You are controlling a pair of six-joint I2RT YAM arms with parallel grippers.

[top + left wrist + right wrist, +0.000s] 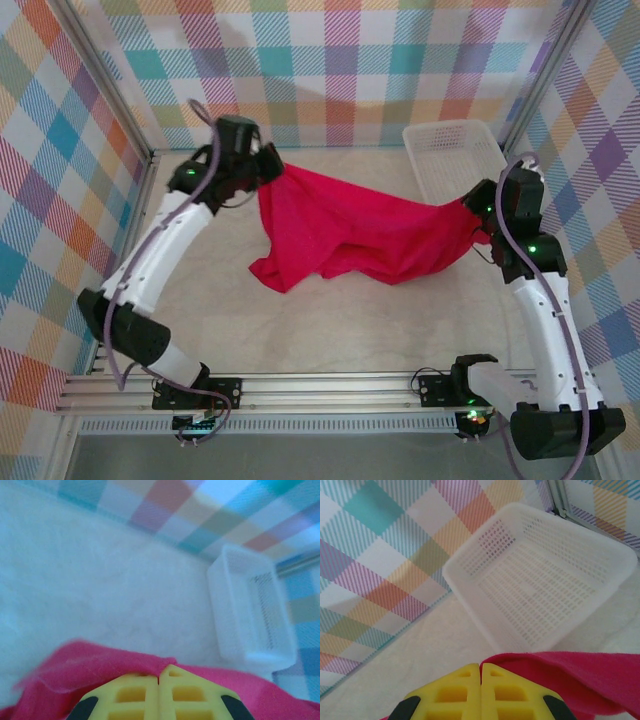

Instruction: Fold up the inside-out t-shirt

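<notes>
1. Surface: pale, bare at the near side, in front of the two arm bases.
2. T-shirt: red, mid-surface, strung between both pincers and sagging in the middle. Its lower left part is bunched and rests on the surface, and the upper edge is lifted.
3. Right pincer: yellow fingers pressed together, pinching the t-shirt's right end.
4. Left pincer: yellow fingers pressed together, pinching the t-shirt's left end, slightly farther back than the right.
5. Basket: white mesh, far right corner, just beyond the right pincer.
6. Walls: pastel plaid, enclosing the surface.
</notes>
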